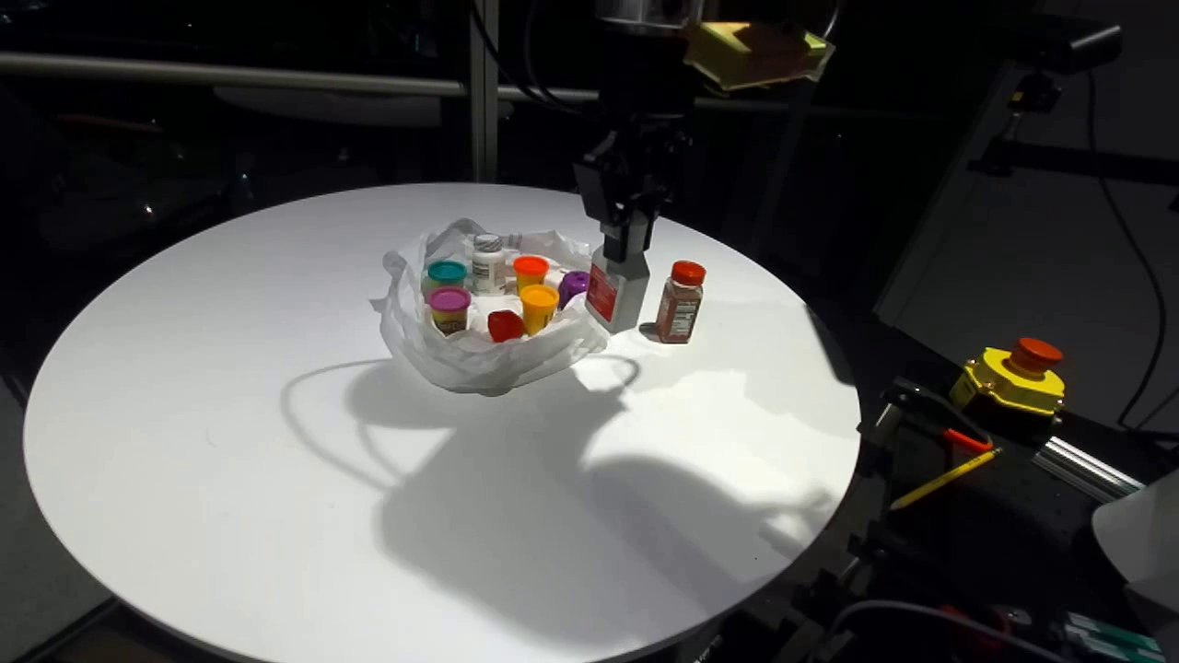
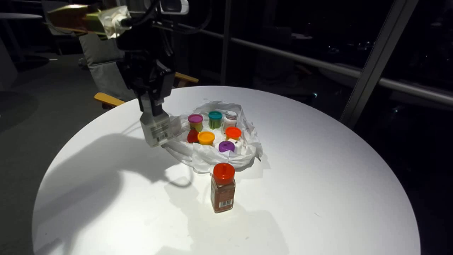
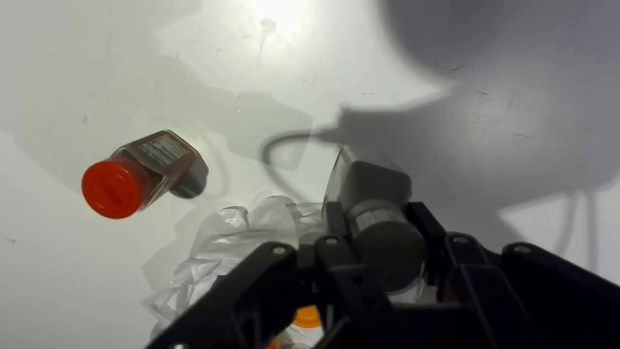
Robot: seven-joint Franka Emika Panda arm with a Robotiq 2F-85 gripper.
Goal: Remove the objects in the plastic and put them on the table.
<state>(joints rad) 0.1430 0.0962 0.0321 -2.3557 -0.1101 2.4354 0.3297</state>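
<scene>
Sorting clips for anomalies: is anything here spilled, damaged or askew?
Nothing looks spilled. The red-labelled bottle seems slightly tilted in the claw, rather than upright. In the wrist view, the round white table shows thin dark marks, odd on a plain top: scratches or debris, unclear which.

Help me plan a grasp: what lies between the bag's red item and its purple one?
A yellow-orange-lidded tub sits between the red item and the purple item in both exterior views.
</scene>
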